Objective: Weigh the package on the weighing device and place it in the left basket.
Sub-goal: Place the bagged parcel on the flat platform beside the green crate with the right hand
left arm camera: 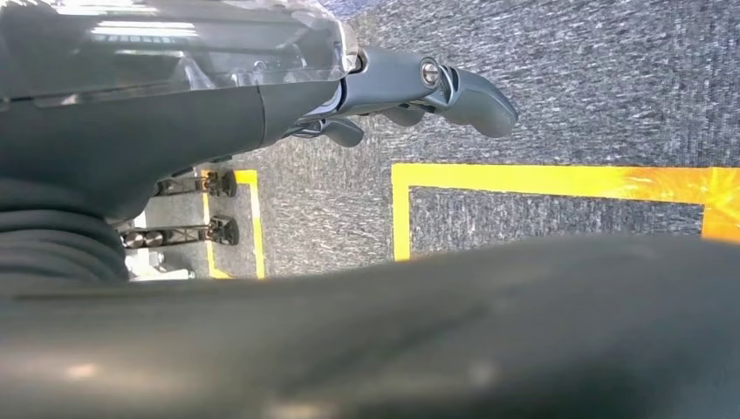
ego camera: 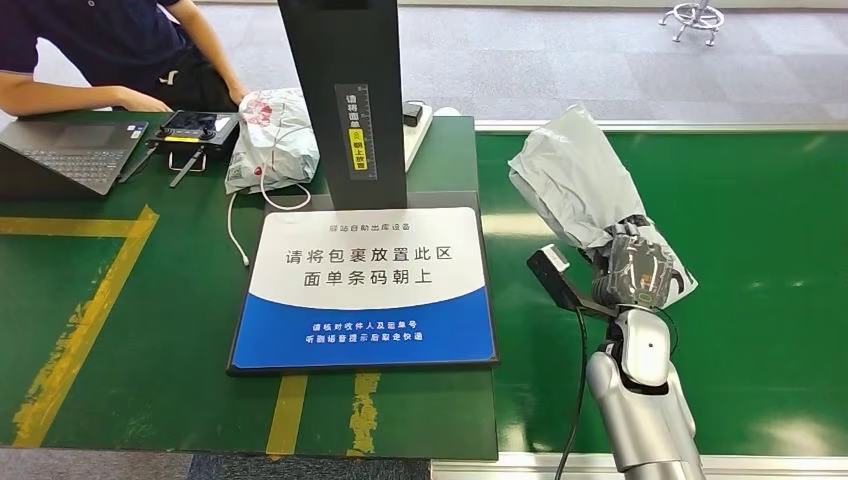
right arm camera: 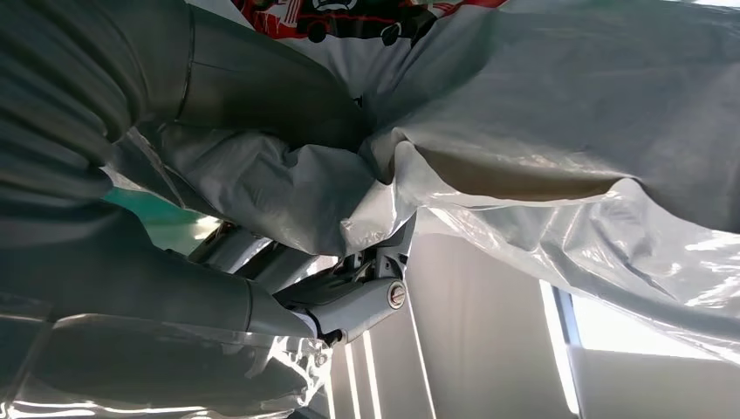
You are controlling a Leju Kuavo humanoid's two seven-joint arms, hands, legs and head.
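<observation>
Here right hand (ego camera: 638, 272) grips grey package (ego camera: 580, 180); its red label unreadable.

Laptop (ego camera: 75, 150) beside a person's arm (ego camera: 60, 95)

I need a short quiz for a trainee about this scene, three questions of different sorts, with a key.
1. True or false: the right hand holds the grey package.
2. Where is the grey package now? A) on the blue and white scale pad B) above the green belt C) on the laptop
3. Fill the gap: a second package, white with a red print, lies beside the black ____ of the scale.

Key
1. True; the right wrist view shows fingers pressed into the wrinkled plastic.
2. B; the pad is bare.
3. Post.
</observation>
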